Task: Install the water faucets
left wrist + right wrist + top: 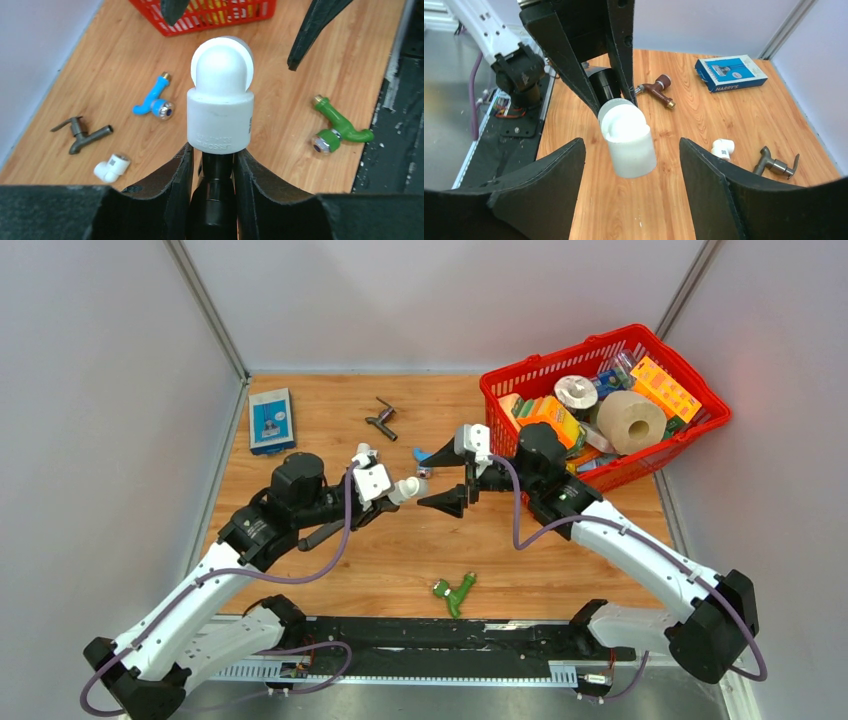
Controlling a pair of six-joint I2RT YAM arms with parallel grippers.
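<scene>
Clutter first: a blue Harry's box (271,420) lies at the far left edge of the table (400,560), with the dark-grey lever faucet (381,418) to its right and a small white elbow (364,452) lying nearer the arms. A brown-handled tap (656,90) shows clearly only from the right wrist, beyond the left arm.

The left gripper (214,150) is closed at mid-table, carrying a white elbow fitting (219,107) raised off the wood. Its fingers seem to pinch a dark stub under the collar, though that part is in shadow.

The blue-handled faucet (424,455) lies just behind, partly hidden by the right gripper (631,142), whose jaws are spread wide either side of the fitting without touching it. The green faucet (453,592) lies well apart near the arm bases, in neither hand.

A red basket (645,465) of packets and rolls fills the right rear corner.
</scene>
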